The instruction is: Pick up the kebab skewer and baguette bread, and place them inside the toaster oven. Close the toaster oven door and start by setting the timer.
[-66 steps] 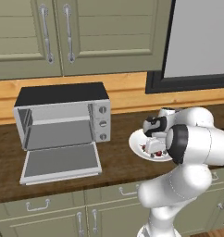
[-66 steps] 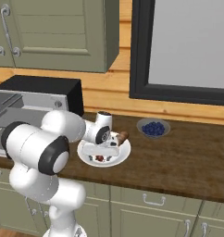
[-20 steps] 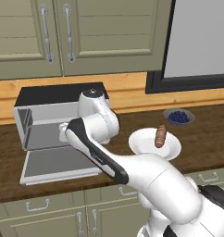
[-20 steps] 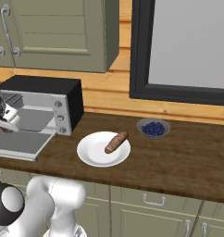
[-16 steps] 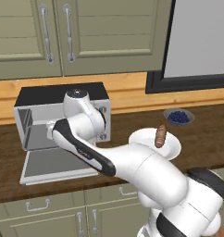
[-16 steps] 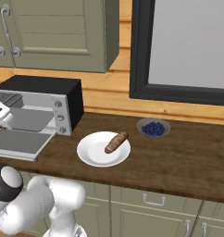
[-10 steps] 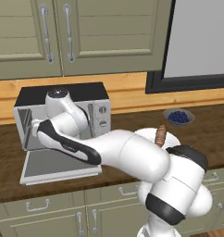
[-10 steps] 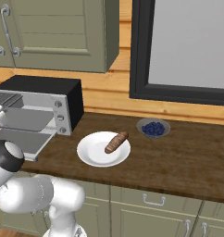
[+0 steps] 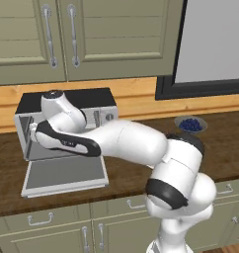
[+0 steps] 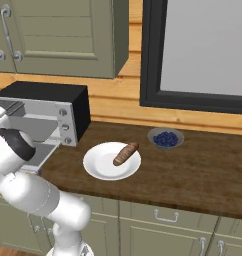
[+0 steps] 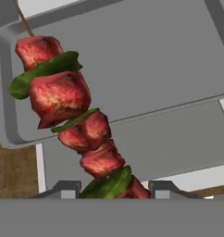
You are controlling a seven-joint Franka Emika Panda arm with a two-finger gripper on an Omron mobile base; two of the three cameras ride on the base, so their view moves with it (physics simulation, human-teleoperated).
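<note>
The kebab skewer [image 11: 72,115], red meat chunks with green slices, rises between my fingertips [image 11: 162,189]; my gripper [image 11: 115,189] is shut on its lower end. Behind it lie grey panels of the toaster oven [image 11: 155,69]. The toaster oven [image 9: 67,116] stands at the counter's left with its door [image 9: 64,173] dropped flat. My arm reaches left across it, and the hand sits at the oven's open mouth. The baguette bread [image 10: 125,153] lies on a white plate [image 10: 100,167] right of the oven [image 10: 48,112].
A small bowl of blueberries [image 10: 165,138] sits behind the plate, also seen at the right of the left base view as the bowl [image 9: 190,123]. Wall cabinets hang above the oven. The wooden counter [image 10: 193,175] stretches right under a dark-framed window.
My arm has swung further left along the oven front, carrying the skewer to the open mouth. The baguette and plate have stayed put.
</note>
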